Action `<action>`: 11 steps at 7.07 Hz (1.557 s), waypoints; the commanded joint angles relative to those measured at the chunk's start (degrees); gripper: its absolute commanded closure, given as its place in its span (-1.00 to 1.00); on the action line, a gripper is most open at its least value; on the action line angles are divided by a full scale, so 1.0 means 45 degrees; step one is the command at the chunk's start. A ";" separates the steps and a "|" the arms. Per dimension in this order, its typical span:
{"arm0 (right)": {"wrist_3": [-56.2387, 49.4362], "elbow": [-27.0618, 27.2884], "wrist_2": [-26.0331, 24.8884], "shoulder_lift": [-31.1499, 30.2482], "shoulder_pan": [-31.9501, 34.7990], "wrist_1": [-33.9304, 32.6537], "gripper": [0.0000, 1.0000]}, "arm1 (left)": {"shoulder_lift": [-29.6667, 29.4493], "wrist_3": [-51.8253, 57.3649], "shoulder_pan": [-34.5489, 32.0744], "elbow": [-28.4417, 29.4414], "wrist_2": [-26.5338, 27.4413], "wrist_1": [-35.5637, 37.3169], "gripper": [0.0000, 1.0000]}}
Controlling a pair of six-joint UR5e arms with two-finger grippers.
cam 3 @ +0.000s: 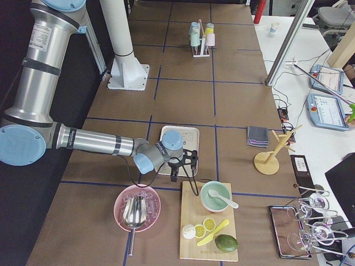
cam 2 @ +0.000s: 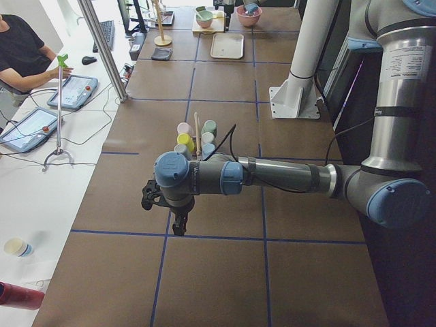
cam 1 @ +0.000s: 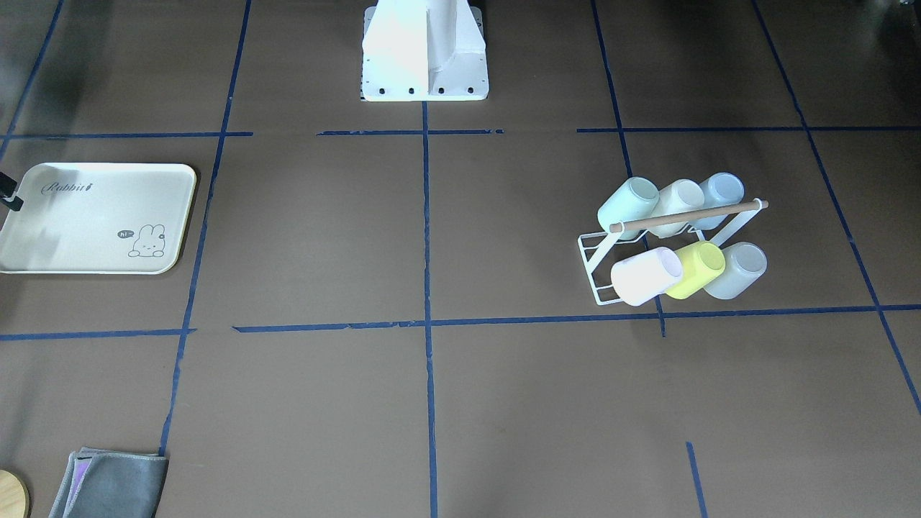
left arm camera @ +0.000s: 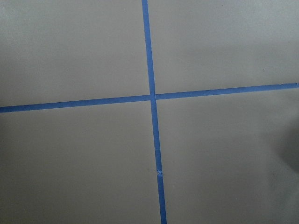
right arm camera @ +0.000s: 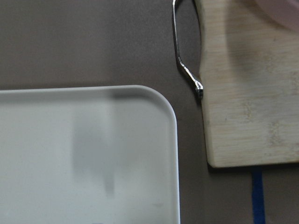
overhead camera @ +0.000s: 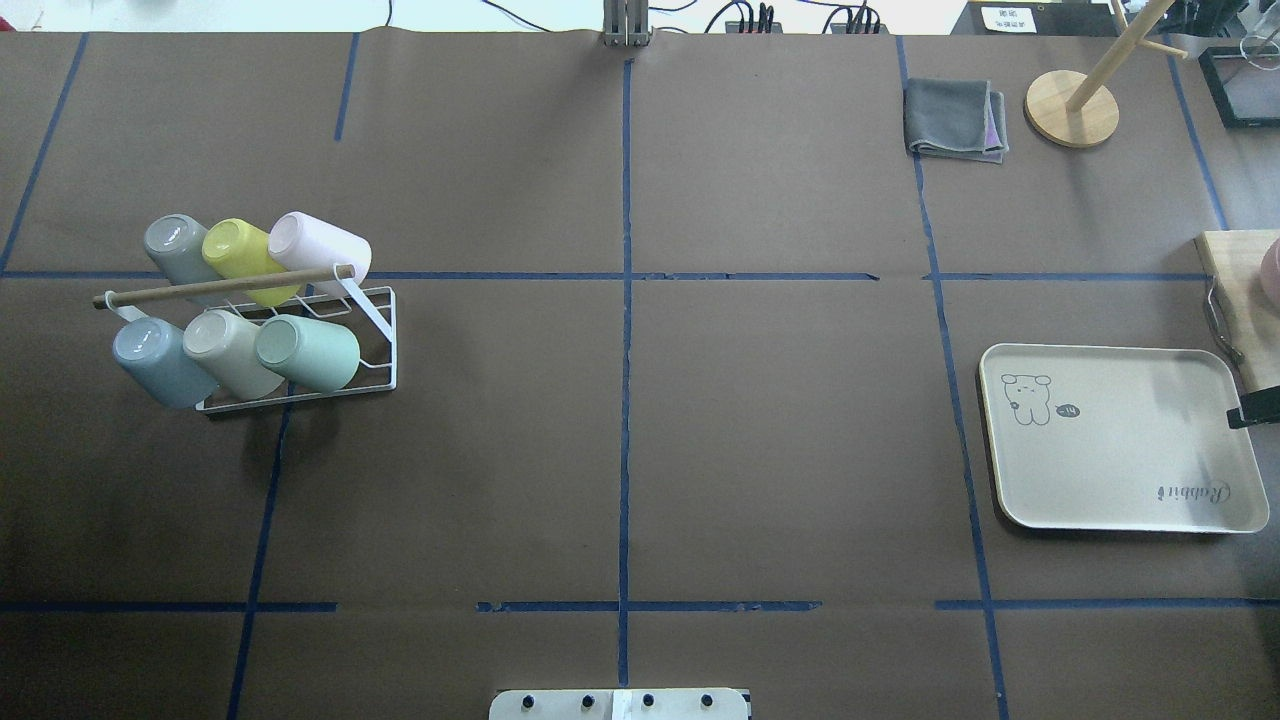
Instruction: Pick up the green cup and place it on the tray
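Note:
The green cup (overhead camera: 308, 352) stands mouth-down on the near right end of a white wire cup rack (overhead camera: 380, 340), on the table's left side; it also shows in the front view (cam 1: 628, 203). The cream tray (overhead camera: 1120, 470) with the bunny drawing lies empty at the far right, and its corner fills the right wrist view (right arm camera: 84, 154). My left gripper (cam 2: 178, 226) hangs over bare table beyond the rack, far from the cup; it is open. My right gripper (cam 3: 182, 169) hovers at the tray's outer edge; only a black bit of it (overhead camera: 1255, 408) shows overhead, state unclear.
The rack holds several other cups, among them a yellow-green one (overhead camera: 240, 250) and a pale blue one (overhead camera: 150, 360). A wooden cutting board (right arm camera: 243, 93) and a metal handle (right arm camera: 180, 56) lie just beyond the tray. A grey cloth (overhead camera: 955, 118) and a wooden stand (overhead camera: 1072, 108) are at the far right.

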 commanded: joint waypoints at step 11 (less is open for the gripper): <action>0.0312 -0.1013 0.0065 0.0109 -0.0675 0.0289 0.07 | -0.0039 0.0015 0.0000 -0.0106 0.0006 0.0000 -1.00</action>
